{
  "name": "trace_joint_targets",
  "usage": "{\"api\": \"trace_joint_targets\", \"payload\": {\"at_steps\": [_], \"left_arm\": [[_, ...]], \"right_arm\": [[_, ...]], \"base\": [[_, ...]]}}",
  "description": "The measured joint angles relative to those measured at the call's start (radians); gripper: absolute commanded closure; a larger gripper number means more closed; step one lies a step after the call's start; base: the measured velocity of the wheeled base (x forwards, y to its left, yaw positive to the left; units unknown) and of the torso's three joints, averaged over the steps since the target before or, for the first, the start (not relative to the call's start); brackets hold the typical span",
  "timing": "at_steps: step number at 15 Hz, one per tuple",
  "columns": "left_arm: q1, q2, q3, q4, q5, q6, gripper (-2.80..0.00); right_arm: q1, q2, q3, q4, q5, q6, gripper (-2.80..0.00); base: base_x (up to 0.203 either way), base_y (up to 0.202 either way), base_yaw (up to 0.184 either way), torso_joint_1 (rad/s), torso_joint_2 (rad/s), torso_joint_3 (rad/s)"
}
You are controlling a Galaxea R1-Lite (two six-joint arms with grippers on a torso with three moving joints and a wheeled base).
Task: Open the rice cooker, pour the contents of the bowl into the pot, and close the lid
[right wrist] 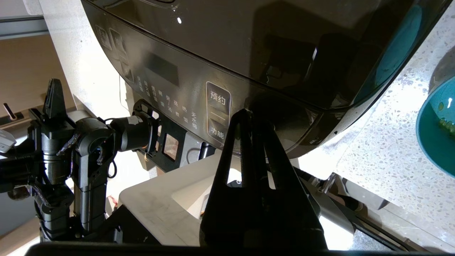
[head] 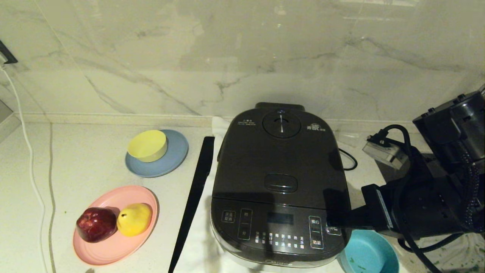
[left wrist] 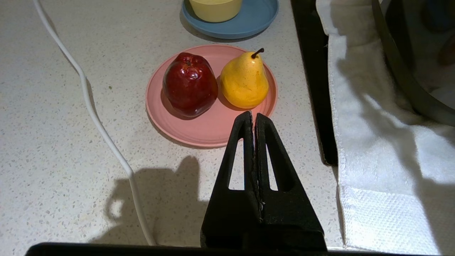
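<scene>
The rice cooker (head: 280, 212) stands on a white towel with its lid (head: 280, 159) down, so the pot is hidden. My right gripper (head: 335, 224) is shut with nothing in it, its tips at the right end of the front control panel (right wrist: 217, 110); its fingertips (right wrist: 243, 115) are beside the white-labelled buttons. The teal bowl (head: 369, 254) sits on the counter just right of the cooker's front corner, below my right arm. Only a few green bits (right wrist: 446, 124) show inside the bowl (right wrist: 435, 135). My left gripper (left wrist: 253, 115) hangs shut and empty over the counter.
A pink plate (head: 113, 246) holds a red apple (head: 96, 224) and a yellow pear (head: 134, 218). Behind it a yellow bowl (head: 147, 145) rests on a grey-blue plate (head: 172, 161). A long black strip (head: 193, 197) lies left of the towel (left wrist: 373, 142). A white cable (head: 36, 182) runs along the left.
</scene>
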Motion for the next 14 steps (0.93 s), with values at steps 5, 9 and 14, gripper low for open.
{"api": "trace_joint_targets", "payload": {"at_steps": [5, 9, 14], "left_arm": [[0.0, 0.0, 0.0, 0.0, 0.0, 0.0, 0.0], [0.0, 0.0, 0.0, 0.0, 0.0, 0.0, 0.0], [0.0, 0.0, 0.0, 0.0, 0.0, 0.0, 0.0]], "right_arm": [[0.0, -0.004, 0.012, 0.0, 0.0, -0.001, 0.0], [-0.001, -0.006, 0.011, 0.001, -0.001, 0.0, 0.0], [-0.002, -0.009, 0.019, 0.002, -0.001, 0.0, 0.0]], "base": [[0.0, 0.0, 0.0, 0.0, 0.0, 0.0], [0.0, 0.0, 0.0, 0.0, 0.0, 0.0], [0.0, 0.0, 0.0, 0.0, 0.0, 0.0]]}}
